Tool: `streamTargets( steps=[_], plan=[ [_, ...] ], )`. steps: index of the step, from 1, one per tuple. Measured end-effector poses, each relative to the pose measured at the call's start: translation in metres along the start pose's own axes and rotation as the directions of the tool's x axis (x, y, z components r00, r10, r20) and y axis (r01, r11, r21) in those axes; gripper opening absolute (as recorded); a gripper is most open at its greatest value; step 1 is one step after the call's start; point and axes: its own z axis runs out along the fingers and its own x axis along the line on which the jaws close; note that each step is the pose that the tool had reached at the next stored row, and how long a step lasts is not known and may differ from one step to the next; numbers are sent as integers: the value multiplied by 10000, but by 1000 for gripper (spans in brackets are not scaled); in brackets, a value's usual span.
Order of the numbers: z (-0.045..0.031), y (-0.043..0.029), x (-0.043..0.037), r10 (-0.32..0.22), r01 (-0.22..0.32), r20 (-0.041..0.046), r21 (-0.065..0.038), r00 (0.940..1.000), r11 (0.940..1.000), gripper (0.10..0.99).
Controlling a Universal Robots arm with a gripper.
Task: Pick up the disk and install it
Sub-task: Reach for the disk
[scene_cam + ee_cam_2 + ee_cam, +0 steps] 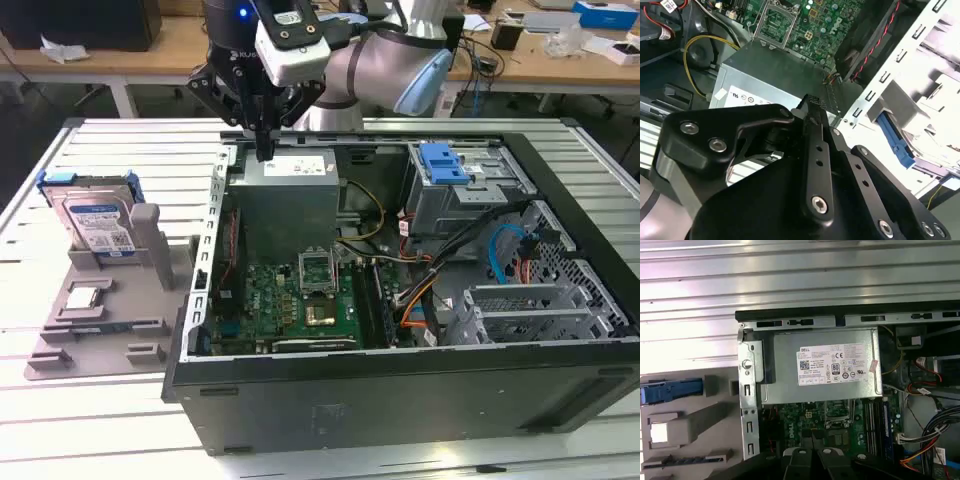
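Observation:
The disk (97,218) stands upright on edge in a grey holder (120,310) at the exterior view's left, outside the open computer case (400,390). It is silver with a white-and-blue label and a blue rail frame. Its blue top edge (672,390) also shows in the first wrist view, and its blue rail (895,142) in the second wrist view. My gripper (265,150) hangs over the case's back corner, above the silver power supply (825,365), well apart from the disk. Its black fingers (812,107) are shut together with nothing between them.
A metal drive cage with a bare blue bracket (445,162) sits at the case's far right. The motherboard (300,295) and loose cables (500,260) lie inside. A small square silver chip (85,297) rests on the grey holder. The slatted table (110,150) surrounds the case.

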Motion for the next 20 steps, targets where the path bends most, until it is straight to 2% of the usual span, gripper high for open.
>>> streamTargets(
  steps=[1,2,3,5,11,15,20],
  plan=[
    [0,-1,19,2,-2,0,0,10000,10000,106],
    [-2,-7,97,1,-1,0,0,10000,10000,106],
    [-4,-10,134,0,0,0,0,10000,10000,106],
    [-4,-12,159,0,0,0,0,10000,10000,106],
    [-8,-23,302,-1,1,0,1,10000,10000,106],
    [-11,-32,433,0,0,0,0,10000,10000,106],
    [-14,-40,545,0,0,0,0,10000,10000,106]
  ],
)
